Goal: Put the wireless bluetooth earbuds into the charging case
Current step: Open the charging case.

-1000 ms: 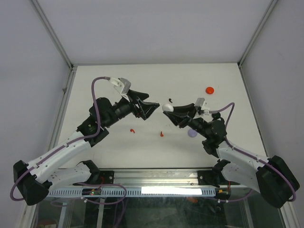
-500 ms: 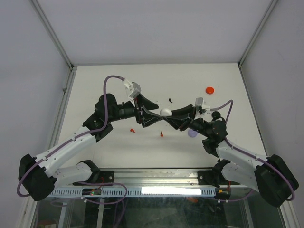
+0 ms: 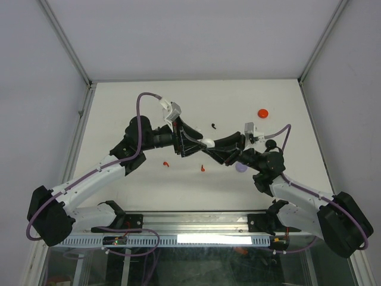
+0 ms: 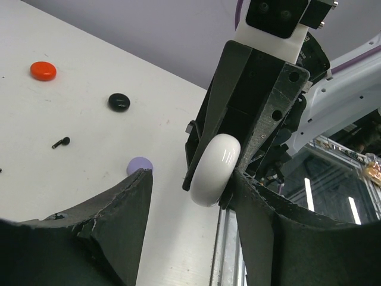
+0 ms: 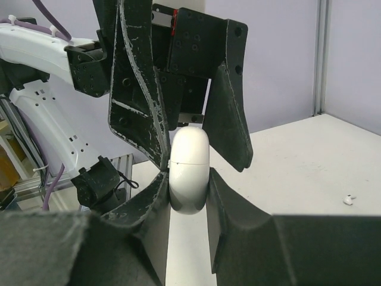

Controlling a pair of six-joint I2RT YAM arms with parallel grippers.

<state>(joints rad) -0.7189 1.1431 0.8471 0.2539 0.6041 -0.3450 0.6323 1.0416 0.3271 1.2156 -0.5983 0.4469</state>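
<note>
My right gripper is shut on a closed white round charging case and holds it on edge above the table; the case fills the gap between its fingers in the right wrist view. My left gripper is open and faces it, its fingers straddling the case; one finger touches or nearly touches the case, the other stands apart. Two red earbuds lie on the table below the grippers. A black earbud lies behind them. A white earbud lies on the table in the right wrist view.
A red case sits at the back right, also in the left wrist view. A lilac case lies under the right arm. A black case lies between them. The metal rail runs along the near edge.
My left gripper has swung right to meet the right gripper, and its open fingers now straddle the white case. The right gripper has shifted slightly toward the near edge with the case.
</note>
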